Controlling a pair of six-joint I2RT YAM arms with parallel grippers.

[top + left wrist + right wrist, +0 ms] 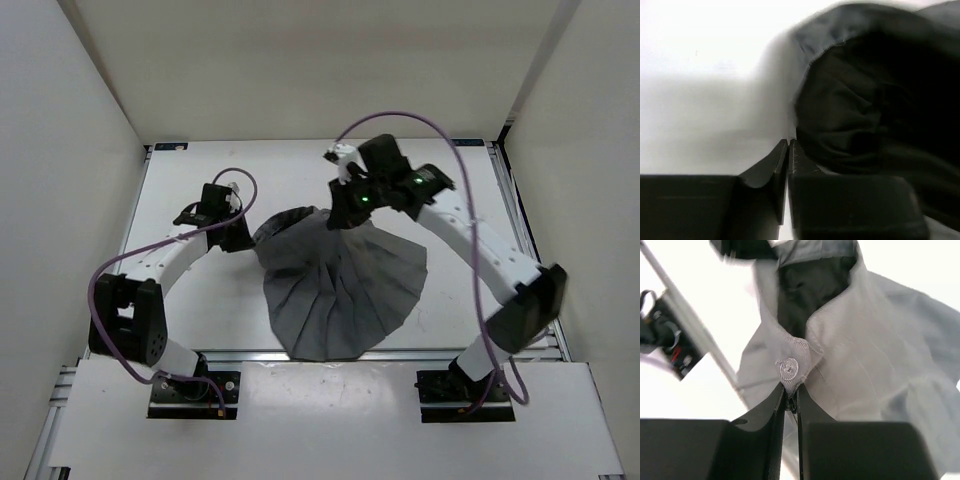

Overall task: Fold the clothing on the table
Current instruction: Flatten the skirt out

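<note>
right tool (pixel 790 390) is nipped nearly closed on the clothing (pixel 345 290) at its buttoned waistband. left tool (pixel 788 145) is narrow, nothing seen between the jaws, just beside the dark waist opening. clothing lies mid tabletop (pixel 200 300), waist far, hem near, long axis far to near. grey, pleated, fanned out, bunched at the waist. hem reaches close to the near rail; bare surface lies left, right and far.

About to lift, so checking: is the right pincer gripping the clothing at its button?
Yes, the right pincer is closed on the clothing edge, just below the button.
</note>
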